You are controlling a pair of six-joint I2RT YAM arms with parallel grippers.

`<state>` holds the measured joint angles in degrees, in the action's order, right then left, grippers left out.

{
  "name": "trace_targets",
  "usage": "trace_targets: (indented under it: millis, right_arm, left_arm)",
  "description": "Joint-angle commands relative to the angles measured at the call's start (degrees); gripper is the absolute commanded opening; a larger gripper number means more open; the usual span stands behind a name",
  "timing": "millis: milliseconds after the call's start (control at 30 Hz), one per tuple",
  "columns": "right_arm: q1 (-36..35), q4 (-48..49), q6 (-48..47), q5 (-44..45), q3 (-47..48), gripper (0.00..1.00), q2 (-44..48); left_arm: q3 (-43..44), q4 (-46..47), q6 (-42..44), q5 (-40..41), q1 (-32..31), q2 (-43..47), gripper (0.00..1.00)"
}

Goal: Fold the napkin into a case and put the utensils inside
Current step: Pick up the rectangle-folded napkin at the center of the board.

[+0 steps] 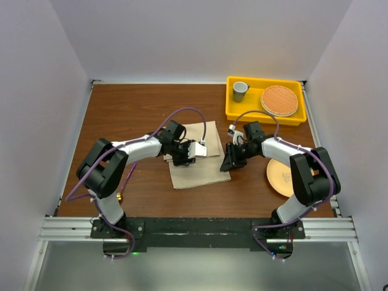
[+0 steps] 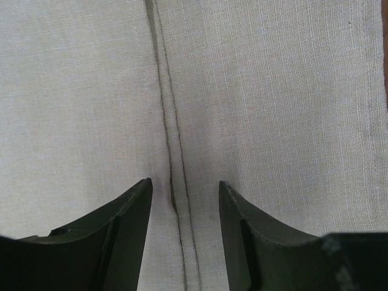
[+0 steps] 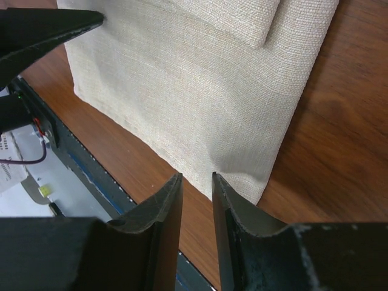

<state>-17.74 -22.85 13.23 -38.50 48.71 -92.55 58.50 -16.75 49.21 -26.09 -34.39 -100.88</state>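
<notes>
Mounting rail (image 1: 194, 225): we see it along the near edge of the wooden table (image 1: 133, 115), carrying both arm bases.
Small gold object (image 1: 121, 197): it lies just beside the left arm's base; it is too small for us to name.
Peach plate (image 1: 277, 177): near right, well apart from the cloth; the right arm's elbow covers its right side.
Napkin (image 1: 194, 173): we find the beige cloth flat at table centre, partly folded, with a folded edge (image 2: 165, 121) running down its middle and a flap (image 3: 254, 24) doubled over at one end. The left wrist hides part of its far half from above.
Left gripper (image 2: 185, 185): claw spread, low over the cloth, one finger on each side of the folded edge, pinching nothing.
Right gripper (image 3: 197, 177): claw narrowly parted at the napkin's corner, bare table showing in the gap, nothing held.
Yellow tray (image 1: 265, 79): far right corner; we note a grey cup (image 1: 240, 90) and a round orange mat (image 1: 279, 100) side by side inside.
</notes>
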Motion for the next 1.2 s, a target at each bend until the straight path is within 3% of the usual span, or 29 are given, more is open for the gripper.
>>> trace_targets:
  millis: [0, 367, 800, 1167]
  right_arm:
    - [-0.19, 0.53, -0.75, 1.32, 1.21, 0.27, -1.57]
    - [-0.19, -0.17, -2.42, 4.05, 0.60, 0.22, -4.21]
    - [-0.28, -0.18, -2.86, 4.84, 0.25, 0.20, -4.21]
    - [-0.28, -0.44, -2.95, 4.93, 0.95, 0.20, -4.92]
  left_arm:
    - [2.14, 2.86, 1.59, -0.19, -0.68, -1.68, 0.51]
    - [4.34, 2.78, 0.10, 0.42, -0.76, -4.14, 0.38]
    - [7.33, 2.07, -1.48, -1.25, -0.76, -2.92, 0.40]
    - [9.18, 0.67, -0.96, -1.42, -0.76, -7.48, 0.40]
